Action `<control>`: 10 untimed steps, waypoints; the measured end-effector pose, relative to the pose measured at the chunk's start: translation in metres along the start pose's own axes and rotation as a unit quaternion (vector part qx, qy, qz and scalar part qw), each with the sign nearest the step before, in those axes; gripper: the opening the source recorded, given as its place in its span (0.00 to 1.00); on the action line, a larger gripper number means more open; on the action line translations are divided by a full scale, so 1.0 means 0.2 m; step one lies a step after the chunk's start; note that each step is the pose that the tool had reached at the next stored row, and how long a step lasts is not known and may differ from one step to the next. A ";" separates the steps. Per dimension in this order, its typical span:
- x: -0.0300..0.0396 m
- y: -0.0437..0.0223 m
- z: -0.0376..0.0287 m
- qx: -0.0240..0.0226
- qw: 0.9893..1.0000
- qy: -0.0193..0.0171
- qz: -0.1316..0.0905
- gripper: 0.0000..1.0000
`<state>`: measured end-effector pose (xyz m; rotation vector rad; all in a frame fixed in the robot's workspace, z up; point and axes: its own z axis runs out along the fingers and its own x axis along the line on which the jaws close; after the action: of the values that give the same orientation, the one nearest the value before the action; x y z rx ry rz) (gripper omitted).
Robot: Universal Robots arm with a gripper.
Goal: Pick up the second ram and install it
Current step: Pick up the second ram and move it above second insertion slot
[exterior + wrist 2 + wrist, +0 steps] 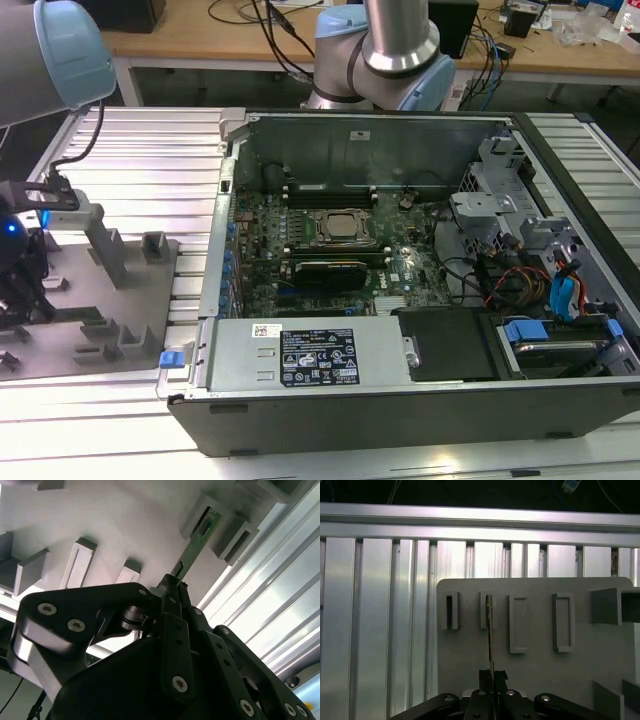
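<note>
Gripping step, by my read: gripper (493, 676) is pinched tight on the second ram (194, 550), clamping one end of the green stick. Its far end seems to sit in a slot holder (483, 611) on the grey tray (130, 300), lower left of the exterior view, well apart from the open PC case (400, 250) at centre frame. Pick not finished. Next move prob. calls for a straight pull along the slot, no twist, so the board doesn't bind.
</note>
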<state>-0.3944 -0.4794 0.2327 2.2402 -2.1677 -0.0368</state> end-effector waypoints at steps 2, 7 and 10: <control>-0.001 0.001 -0.024 0.000 1.000 0.000 0.000 0.13; -0.003 0.002 -0.069 0.000 1.000 0.001 0.000 0.13; -0.004 0.003 -0.095 0.000 1.000 0.001 0.000 0.13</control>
<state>-0.3944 -0.4786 0.2518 2.2391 -2.1667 -0.0347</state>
